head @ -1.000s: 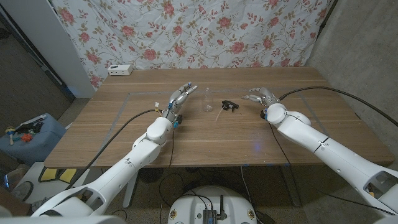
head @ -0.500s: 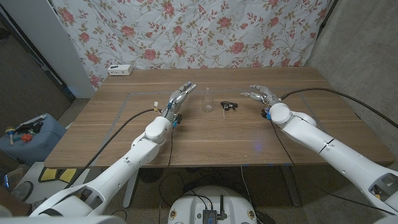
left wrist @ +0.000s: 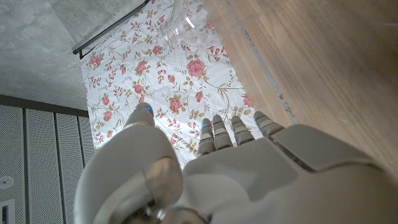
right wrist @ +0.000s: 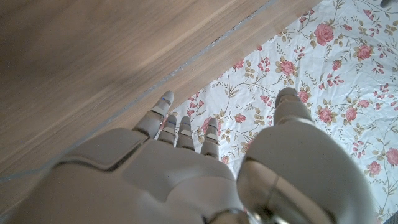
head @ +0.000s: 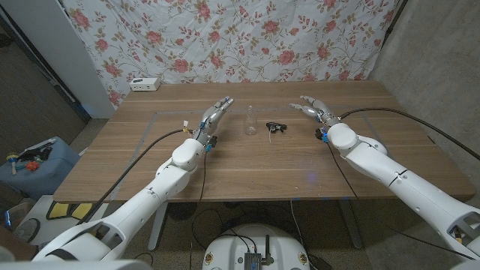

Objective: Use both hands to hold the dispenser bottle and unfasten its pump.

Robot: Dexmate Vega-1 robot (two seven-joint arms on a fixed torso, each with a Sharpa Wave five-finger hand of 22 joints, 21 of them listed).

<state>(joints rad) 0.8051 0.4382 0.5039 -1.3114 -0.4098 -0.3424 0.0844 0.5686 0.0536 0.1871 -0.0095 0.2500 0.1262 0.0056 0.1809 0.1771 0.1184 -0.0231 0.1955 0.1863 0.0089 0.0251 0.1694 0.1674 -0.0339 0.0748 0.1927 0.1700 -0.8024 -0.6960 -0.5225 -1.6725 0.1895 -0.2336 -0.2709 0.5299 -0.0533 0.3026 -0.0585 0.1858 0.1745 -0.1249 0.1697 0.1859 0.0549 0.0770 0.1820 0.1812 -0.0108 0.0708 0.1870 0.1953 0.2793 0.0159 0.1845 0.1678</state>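
1. The dispenser bottle (head: 250,121), small, clear and slim, stands upright mid-tabletop.
2. Its pump (head: 276,127), dark with a thin pale tube, lies just right of the bottle, apparently already unscrewed.
3. The left hand (head: 213,120) hovers near the bottle's left, fingers (left wrist: 219,129) spread, holding nothing.
4. The right hand (head: 316,112) is right of the pump, fingers (right wrist: 181,132) apart and empty.
5. Judging by this, nothing remains but withdrawing both hands.
6. The wooden tabletop (head: 262,165) is smooth, matte brown.

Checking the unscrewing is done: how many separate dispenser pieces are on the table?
2: the clear bottle stands mid-table, and the black pump lies just to its right, apart from it.
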